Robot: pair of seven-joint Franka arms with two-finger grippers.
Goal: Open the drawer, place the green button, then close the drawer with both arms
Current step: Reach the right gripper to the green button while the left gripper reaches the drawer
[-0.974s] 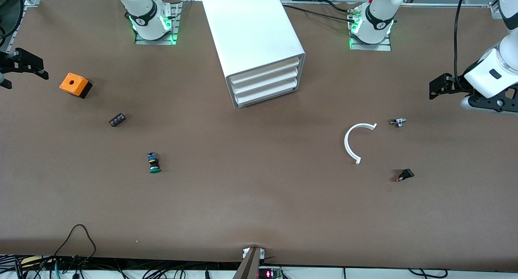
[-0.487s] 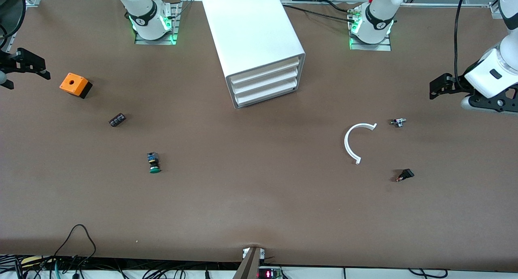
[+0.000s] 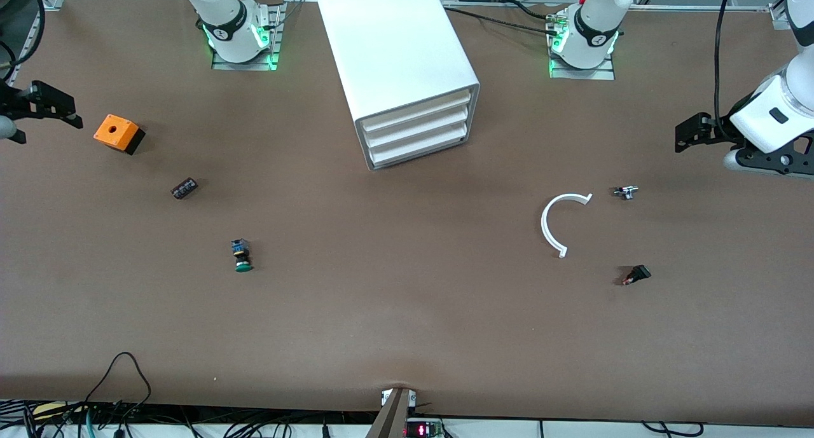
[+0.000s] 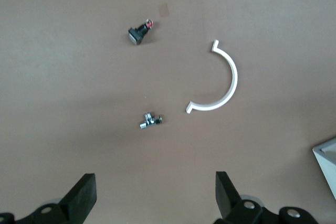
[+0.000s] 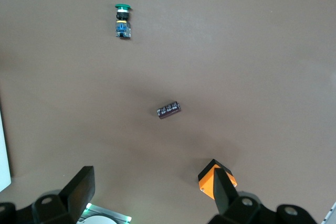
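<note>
You have the white cabinet [image 3: 407, 69] standing between the two arm bases, its three drawer fronts facing the front camera at an angle. The drawer [image 3: 420, 147] you want is the bottom one, and it sits flush and shut.

The button [image 3: 241, 255] lies on its side on bare brown table [image 3: 394, 298], well apart from everything, nearer the front camera than the small dark ribbed block [image 3: 184, 188] and the orange box [image 3: 117, 133].

Your right gripper [image 3: 54, 114] hangs at the right arm's end of the table, just beside the orange box, jaws spread wide and holding nothing. Your left gripper [image 3: 690, 135] hangs at the left arm's end, jaws equally wide and empty.

Toward the left arm's end lie a white curved strip [image 3: 556, 222], a small metal part [image 3: 626, 192] and a small black part [image 3: 637, 274], each apart from the others.
</note>
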